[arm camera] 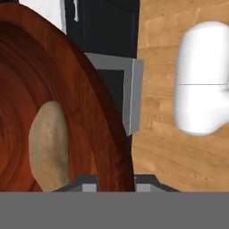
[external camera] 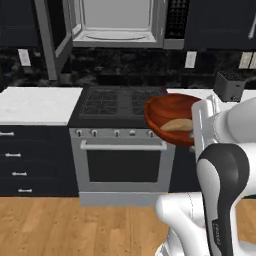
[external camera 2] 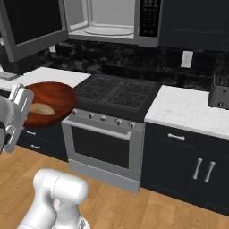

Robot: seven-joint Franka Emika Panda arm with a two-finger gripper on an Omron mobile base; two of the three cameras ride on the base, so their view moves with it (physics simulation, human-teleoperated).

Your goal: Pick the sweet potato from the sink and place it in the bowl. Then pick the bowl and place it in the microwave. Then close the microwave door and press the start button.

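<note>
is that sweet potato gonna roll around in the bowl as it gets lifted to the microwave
Probably a little: the sweet potato is rounded and lies loose in the glossy, tilted bowl. The curved wall should likely keep it in.

Glossy white rounded arm links point(external camera: 220, 130), dark grey joint band point(external camera: 222, 190), bulbous white base segment point(external camera 2: 56, 199)

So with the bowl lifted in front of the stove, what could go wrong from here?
1. The glossy reddish-brown wooden bowl is pinched by its rim alone and looks tilted; it might slip.
2. The loose tan sweet potato could roll out.
3. The open dark-framed microwave door juts out beside the light grey microwave cavity; the bowl could clip it.
</note>
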